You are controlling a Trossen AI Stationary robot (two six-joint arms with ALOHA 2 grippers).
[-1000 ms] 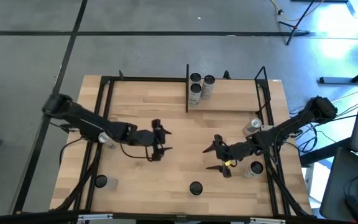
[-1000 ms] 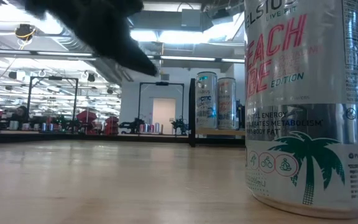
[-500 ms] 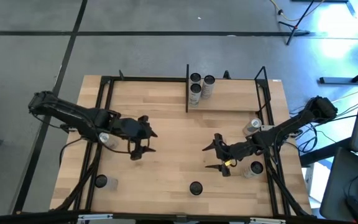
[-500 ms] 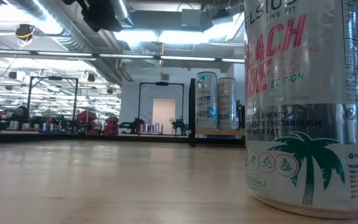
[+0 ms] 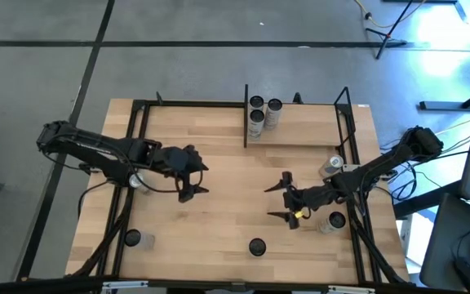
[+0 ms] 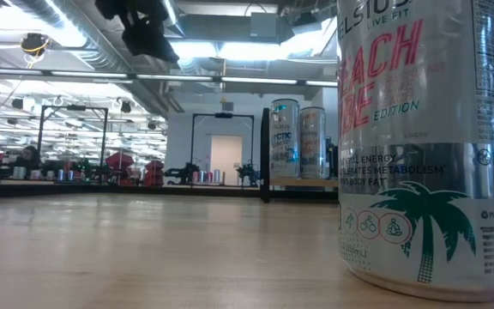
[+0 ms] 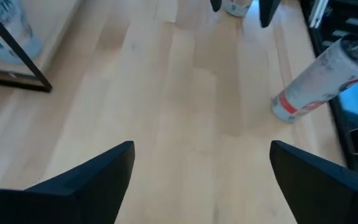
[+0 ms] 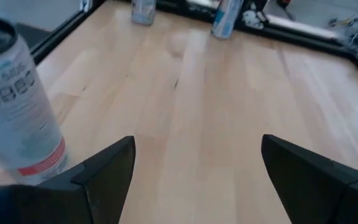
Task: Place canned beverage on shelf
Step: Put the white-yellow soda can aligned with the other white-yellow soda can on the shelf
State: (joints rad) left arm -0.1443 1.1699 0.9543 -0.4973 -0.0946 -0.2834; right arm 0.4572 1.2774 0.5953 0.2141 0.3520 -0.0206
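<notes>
The shelf point(image 5: 304, 135) is a narrow light-wood plank with black posts at the table's far right. Three cans point(image 5: 256, 121) stand at its left end; two of them show in the low view point(image 6: 286, 142). My left gripper point(image 5: 201, 180) is open and empty above the table's left middle. My right gripper point(image 5: 271, 202) is open and empty above the right middle. A can point(image 5: 257, 246) stands at the near edge; it shows large in the low view point(image 6: 418, 137) and beside my right fingers in the right wrist view point(image 8: 17, 106), untouched.
A can with a red band point(image 5: 330, 166) stands upright by the right frame rail, also in the left wrist view point(image 7: 316, 78). Other cans stand at the near right point(image 5: 333, 220), near left point(image 5: 132, 238) and under my left arm point(image 5: 137, 181). Black frame rails point(image 5: 137, 163) run along both sides.
My left gripper has drawn back toward the table's left edge and then a little toward the far edge, rising out of the low view's foreground; it stays open and empty. No can has moved.
</notes>
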